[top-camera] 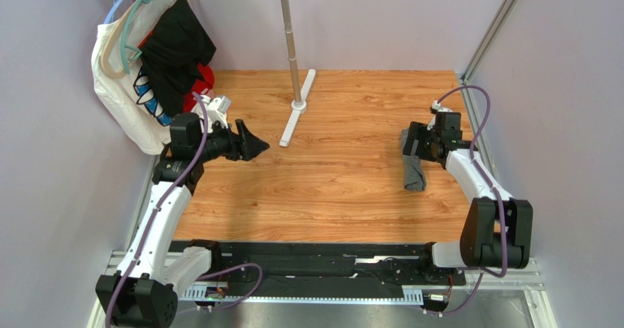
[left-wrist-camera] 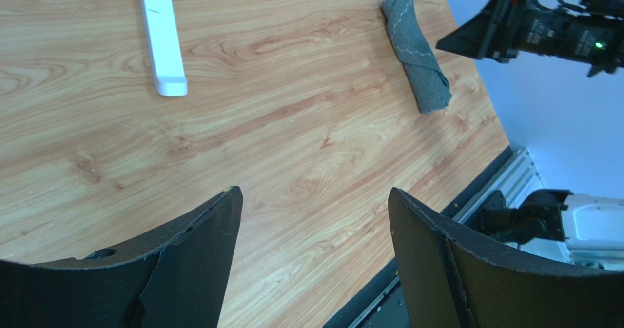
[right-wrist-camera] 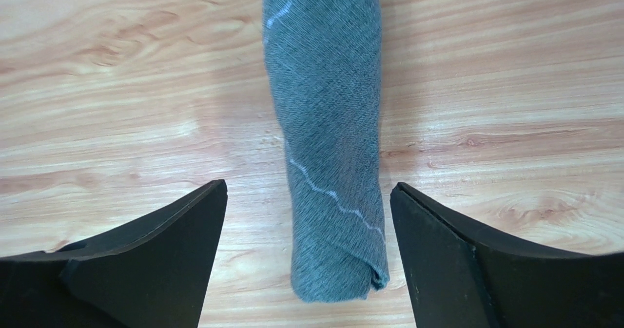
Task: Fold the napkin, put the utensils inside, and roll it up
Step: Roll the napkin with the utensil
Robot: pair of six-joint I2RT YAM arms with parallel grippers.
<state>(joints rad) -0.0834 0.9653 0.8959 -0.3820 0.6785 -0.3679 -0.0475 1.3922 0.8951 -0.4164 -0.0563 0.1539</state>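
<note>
Wood table [right-wrist-camera: 110, 87], napkin [right-wrist-camera: 326, 145] rolled under my right gripper [right-wrist-camera: 307, 188], jaws wide, not touching. Soft, light, may unroll; I'd pinch mid-roll. Left gripper [left-wrist-camera: 315, 193] wide, empty.

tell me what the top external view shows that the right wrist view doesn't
Only top external: the left gripper, hanging clothes and white stand. Only right wrist: the pale stitched line on the cloth. Both: the rolled napkin lying on the wooden table below the open right gripper.
</note>
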